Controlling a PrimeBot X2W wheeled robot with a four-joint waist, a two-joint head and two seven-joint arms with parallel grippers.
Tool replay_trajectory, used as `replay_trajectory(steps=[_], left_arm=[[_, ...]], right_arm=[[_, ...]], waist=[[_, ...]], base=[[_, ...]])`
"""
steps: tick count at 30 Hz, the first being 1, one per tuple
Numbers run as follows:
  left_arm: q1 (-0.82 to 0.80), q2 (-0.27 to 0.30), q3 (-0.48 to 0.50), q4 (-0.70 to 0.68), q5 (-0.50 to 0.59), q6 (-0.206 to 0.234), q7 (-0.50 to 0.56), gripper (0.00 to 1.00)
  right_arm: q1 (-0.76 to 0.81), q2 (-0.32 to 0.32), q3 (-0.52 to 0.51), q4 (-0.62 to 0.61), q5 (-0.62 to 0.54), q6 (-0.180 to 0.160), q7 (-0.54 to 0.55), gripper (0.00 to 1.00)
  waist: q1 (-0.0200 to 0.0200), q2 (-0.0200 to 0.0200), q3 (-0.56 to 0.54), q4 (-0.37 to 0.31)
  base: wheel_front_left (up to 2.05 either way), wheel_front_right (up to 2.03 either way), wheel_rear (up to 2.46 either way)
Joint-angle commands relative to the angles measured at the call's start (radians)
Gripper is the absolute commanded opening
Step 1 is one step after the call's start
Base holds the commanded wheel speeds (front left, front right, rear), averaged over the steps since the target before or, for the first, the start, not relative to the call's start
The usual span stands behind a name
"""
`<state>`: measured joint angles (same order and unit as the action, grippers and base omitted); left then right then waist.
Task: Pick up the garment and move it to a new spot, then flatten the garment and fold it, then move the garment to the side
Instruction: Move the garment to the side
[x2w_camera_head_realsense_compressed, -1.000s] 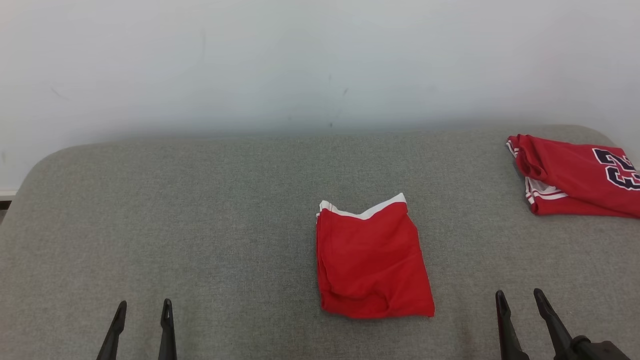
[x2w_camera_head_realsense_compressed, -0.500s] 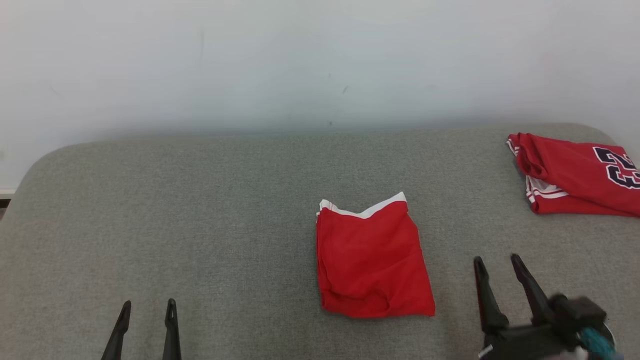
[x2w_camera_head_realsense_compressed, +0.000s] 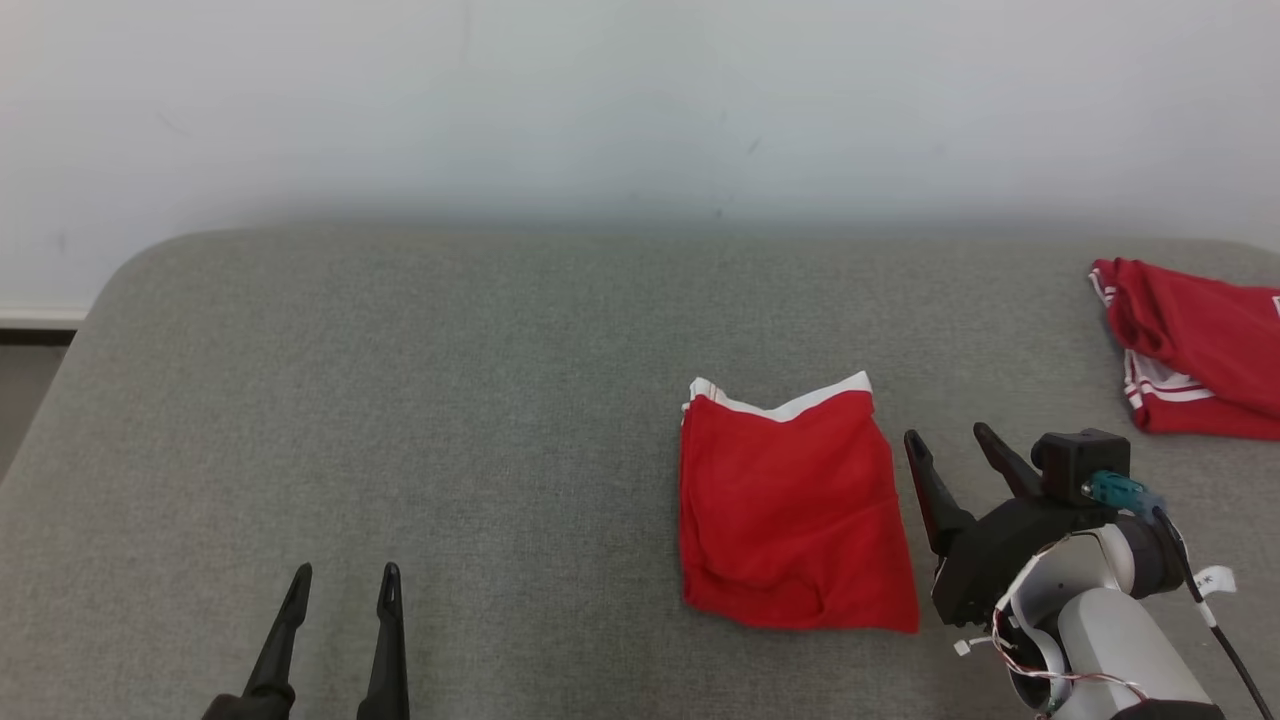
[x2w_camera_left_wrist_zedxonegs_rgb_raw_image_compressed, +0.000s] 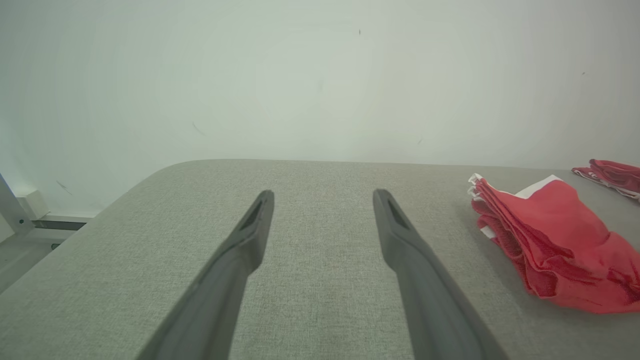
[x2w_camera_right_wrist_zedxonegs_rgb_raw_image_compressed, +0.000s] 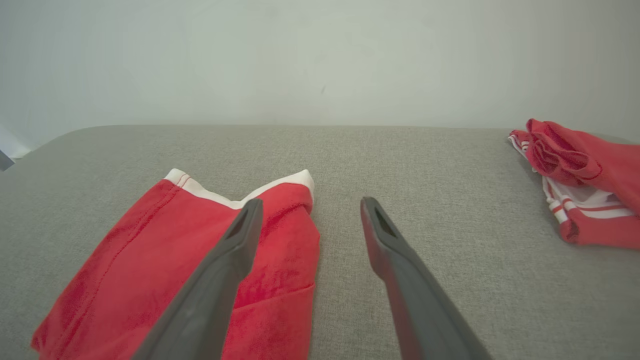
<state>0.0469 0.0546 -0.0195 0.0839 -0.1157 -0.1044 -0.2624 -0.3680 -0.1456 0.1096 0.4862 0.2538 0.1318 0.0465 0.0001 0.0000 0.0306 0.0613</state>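
Observation:
A folded red garment (x2w_camera_head_realsense_compressed: 790, 500) with a white band at its far edge lies on the grey padded table (x2w_camera_head_realsense_compressed: 450, 380). My right gripper (x2w_camera_head_realsense_compressed: 950, 445) stands open just right of its right edge, above the table. In the right wrist view that garment (x2w_camera_right_wrist_zedxonegs_rgb_raw_image_compressed: 165, 270) lies under and left of the right gripper (x2w_camera_right_wrist_zedxonegs_rgb_raw_image_compressed: 310, 207); the left finger crosses over its right part. My left gripper (x2w_camera_head_realsense_compressed: 345, 580) is open near the front left, empty. The left wrist view has the left gripper (x2w_camera_left_wrist_zedxonegs_rgb_raw_image_compressed: 324, 197) open over bare table, with the garment (x2w_camera_left_wrist_zedxonegs_rgb_raw_image_compressed: 550, 245) off to the right.
A second red piece (x2w_camera_head_realsense_compressed: 1200, 350) with white stripes lies at the table's far right, also in the right wrist view (x2w_camera_right_wrist_zedxonegs_rgb_raw_image_compressed: 585, 185). A pale wall (x2w_camera_head_realsense_compressed: 640, 100) runs behind the table. The table's rounded left corner (x2w_camera_head_realsense_compressed: 130, 270) is near floor level trim.
My right gripper has moved forward and left, up to the garment's right edge, its wrist and forearm now in view. The head camera has shifted, so everything sits further right. The left gripper stays put.

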Motion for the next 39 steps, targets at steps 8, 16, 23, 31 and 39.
replay_trajectory(steps=[8,16,23,31,39], left_arm=[[-0.045,-0.004,-0.005,0.014,-0.009,0.001,-0.003,1.0],[-0.066,-0.004,-0.011,0.022,-0.011,0.003,-0.003,1.0],[-0.082,-0.005,-0.012,0.031,-0.016,0.004,-0.003,1.0],[-0.076,-0.005,-0.011,0.03,-0.028,0.014,-0.003,1.0],[-0.112,-0.005,-0.019,0.006,-0.007,0.01,-0.003,1.0]], right_arm=[[-0.074,0.004,0.019,0.157,0.032,-0.003,0.081,1.0],[-0.137,0.016,0.045,0.296,0.064,-0.003,0.141,1.0],[-0.146,0.018,0.104,0.387,0.103,-0.003,0.177,0.49],[-0.215,-0.046,0.163,0.401,0.106,-0.003,0.112,0.0],[-0.349,-0.132,0.289,0.358,0.136,-0.003,0.112,0.0]], waist=[[-0.0001,0.0,0.056,0.044],[-0.0001,0.0,0.081,0.056],[-0.0001,0.0,0.091,0.064],[-0.0001,0.0,0.101,0.049],[-0.0001,0.0,0.185,0.007]], base=[[0.0,0.0,0.0],[0.0,0.0,0.0],[0.0,0.0,0.0],[0.0,0.0,0.0],[0.0,0.0,0.0]])
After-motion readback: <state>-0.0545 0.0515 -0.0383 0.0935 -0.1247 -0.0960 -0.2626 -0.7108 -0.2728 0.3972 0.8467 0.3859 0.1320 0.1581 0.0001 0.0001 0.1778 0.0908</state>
